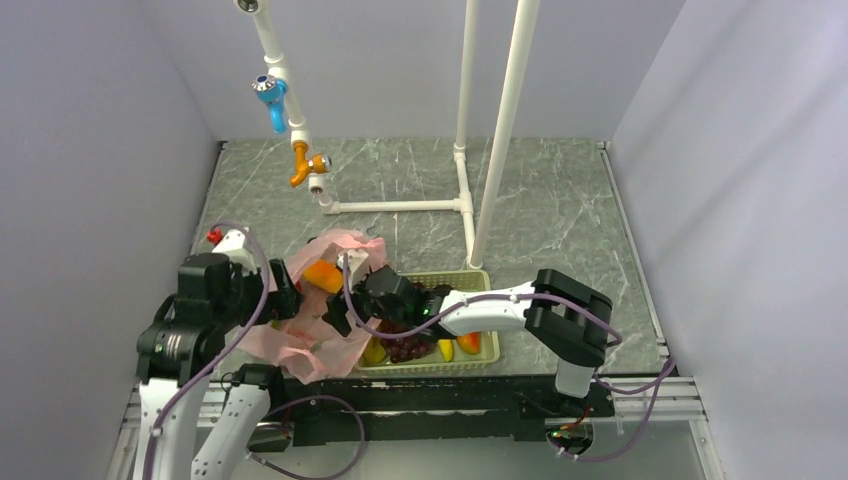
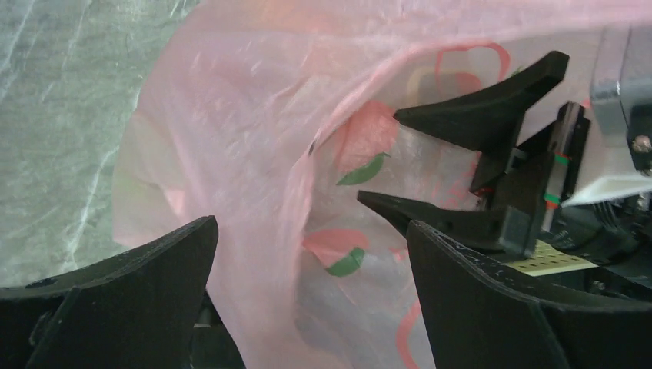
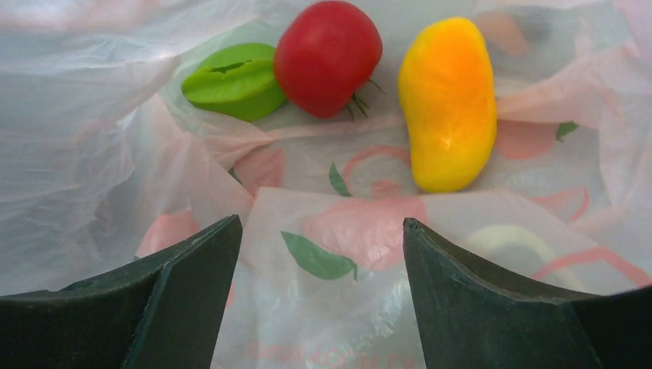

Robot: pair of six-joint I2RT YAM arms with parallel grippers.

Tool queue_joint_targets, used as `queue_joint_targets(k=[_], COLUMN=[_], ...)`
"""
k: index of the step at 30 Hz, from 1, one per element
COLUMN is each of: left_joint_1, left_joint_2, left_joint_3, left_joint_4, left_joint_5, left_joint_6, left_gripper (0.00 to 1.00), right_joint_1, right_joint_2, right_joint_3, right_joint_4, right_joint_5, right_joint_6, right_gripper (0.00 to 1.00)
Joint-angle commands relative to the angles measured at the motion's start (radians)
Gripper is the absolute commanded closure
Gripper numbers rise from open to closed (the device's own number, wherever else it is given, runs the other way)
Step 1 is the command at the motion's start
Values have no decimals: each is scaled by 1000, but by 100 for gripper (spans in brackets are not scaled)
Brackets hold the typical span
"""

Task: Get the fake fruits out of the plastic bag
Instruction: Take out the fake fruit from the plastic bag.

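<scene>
1. plastic bag (image 1: 300, 345): crumpled on the near left of the counter (image 1: 540, 200), between the two hands, its right side up against the pale green basket (image 1: 492, 345).
2. Inside the bag (right wrist view): flat green piece (image 3: 231, 81) touching the red ball (image 3: 327, 58); yellow-orange oval (image 3: 450, 104) just right of the ball, with a small gap. All three lie on the bag's inner film.
3. right hand (image 3: 323, 300): fingers spread, holding nothing, at the bag mouth and facing those three fruits. A printed fold of bag film lies across the gap between the fingers, in front of the fruits.
4. left hand (image 2: 307, 307): also spread wide, nothing clamped. Bag film bulges into the gap; can't tell if it touches the fingers. The right hand's fingers show just beyond the film.
5. Basket holds the grape bunch (image 1: 405, 345), yellow pieces (image 1: 375, 352) and a red-orange fruit (image 1: 470, 342). The right arm (image 1: 490, 305) reaches across above it.
6. Behind: white pipe frame (image 1: 400, 207) standing on the counter; blue tap (image 1: 272, 95) and orange valve (image 1: 305, 165) on a slanted pipe overhead.
7. Counter is grey marbled stone. Pale lilac walls (image 1: 90, 150) enclose the left, back and right.
</scene>
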Motion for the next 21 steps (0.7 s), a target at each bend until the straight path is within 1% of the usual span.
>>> queue_joint_targets(k=[1,2,5,9,14,15,16,18,20,21], left_joint_1=[3,2,1,1,0,1,1,1,1,1], left_joint_2=[71,96,193,292,441,454,467,488,478,465], left_joint_3=[-31,-42,-12,-51,-35,-40,-41,-22,-24,-28], left_joint_4=[173,199,200,305,352,373,384,379,417,440], left_joint_5=[43,50,42,-1,-4,-4,-31,-103,-103,-84], left_joint_6=[188,216,283,298,296,300,300,288,301,310], left_gripper=[1,1,1,1,1,6,12,37,56,72], right_joint_1=[7,6,7,6,2,-2,-9,-20,-27,-30], right_joint_2=[-32,-29,-18,-10,-2,2,11,27,46,59], right_joint_3=[-48,-51,-57,-67,-37,-27,-12,15,57,78], right_joint_4=[148,158,182,203,170,163,153,142,118,105], right_joint_5=[-42,-65,-86,-94,-71,-63,-59,-54,-49,-26], right_joint_6=[29,35,48,60,53,56,60,59,41,29], right_gripper=[20,20,20,20,19,19,19,20,23,24])
